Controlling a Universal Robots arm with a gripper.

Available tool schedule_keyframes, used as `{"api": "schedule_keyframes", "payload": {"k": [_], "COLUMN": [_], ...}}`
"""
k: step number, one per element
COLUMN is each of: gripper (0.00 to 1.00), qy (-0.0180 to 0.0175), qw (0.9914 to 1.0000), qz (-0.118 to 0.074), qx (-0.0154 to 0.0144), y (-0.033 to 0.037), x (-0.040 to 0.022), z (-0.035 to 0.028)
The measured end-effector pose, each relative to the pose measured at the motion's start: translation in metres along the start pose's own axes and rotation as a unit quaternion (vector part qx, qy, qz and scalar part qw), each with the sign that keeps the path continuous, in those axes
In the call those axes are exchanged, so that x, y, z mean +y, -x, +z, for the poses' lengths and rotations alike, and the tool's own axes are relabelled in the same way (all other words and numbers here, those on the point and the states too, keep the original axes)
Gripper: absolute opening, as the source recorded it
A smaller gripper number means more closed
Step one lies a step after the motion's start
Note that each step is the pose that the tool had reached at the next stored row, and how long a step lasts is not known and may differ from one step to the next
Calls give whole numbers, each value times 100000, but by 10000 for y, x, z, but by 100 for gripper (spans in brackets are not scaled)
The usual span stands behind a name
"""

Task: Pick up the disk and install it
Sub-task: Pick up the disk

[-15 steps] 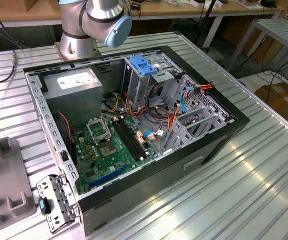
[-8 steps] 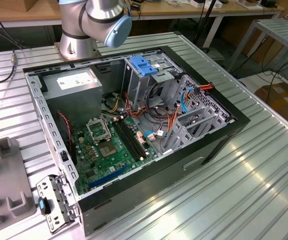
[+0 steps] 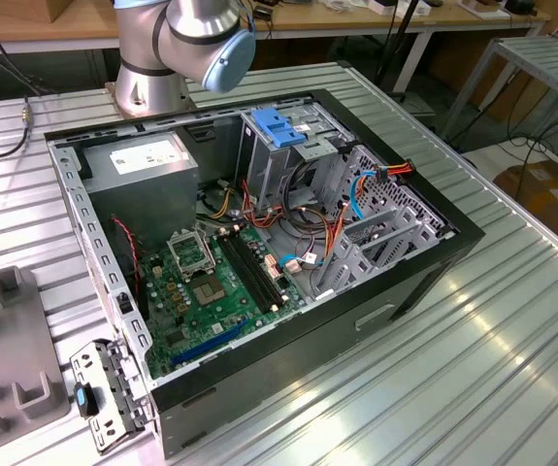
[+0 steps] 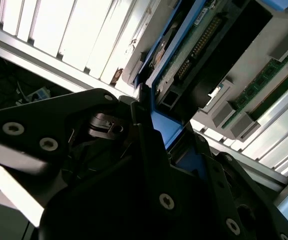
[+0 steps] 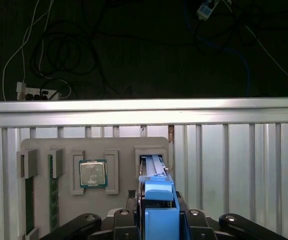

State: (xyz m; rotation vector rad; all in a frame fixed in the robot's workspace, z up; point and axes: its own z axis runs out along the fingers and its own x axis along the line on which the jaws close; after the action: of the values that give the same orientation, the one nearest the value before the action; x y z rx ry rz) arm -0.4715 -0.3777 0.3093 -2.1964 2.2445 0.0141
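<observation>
Gripper (image 5: 160, 202) is down at the grey fixture tray (image 5: 83, 146). Its jaws are narrow, with black fingers (image 4: 133, 117) clamped on either side of the disk (image 5: 155, 170), against its blue plastic rail. The disk stands on edge in the tray's end slot, its far end inside the slot's raised frame. In the second wrist view it shows edge-on: green circuit board and a row of connector pins. Its label face is turned away, so nothing on it can be read. A CPU (image 5: 92, 174) sits in the square pocket just beside the disk's slot, and any marking on its lid is too small to tell. Two RAM sticks (image 5: 53, 192) stand in long slots at the tray's other end, past the CPU. The tray lies on a ribbed aluminium table (image 5: 234, 160), and a power strip (image 5: 31, 91) lies on the dark floor past the table edge. In the exterior view an open computer case (image 3: 376, 316) sits just beside the tray, on the exterior view's right of it. The case's tray-side far corner holds a grey power supply (image 3: 152, 189) with a white sticker (image 3: 147, 153), print too small to read. The drive cage (image 3: 303, 165) with a blue plastic top sits farther from the tray, with the motherboard (image 3: 201, 291) between. The arm (image 3: 191, 39) rises behind the case.
</observation>
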Motion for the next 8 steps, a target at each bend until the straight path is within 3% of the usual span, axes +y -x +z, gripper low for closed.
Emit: {"api": "schedule_keyframes", "payload": {"k": [7, 8], "gripper": [37, 37], "qy": [9, 7], "qw": [100000, 100000], "qz": [0, 0], "qx": [-217, -249], "y": [1, 1], "x": [1, 1], "z": [-134, -176]}}
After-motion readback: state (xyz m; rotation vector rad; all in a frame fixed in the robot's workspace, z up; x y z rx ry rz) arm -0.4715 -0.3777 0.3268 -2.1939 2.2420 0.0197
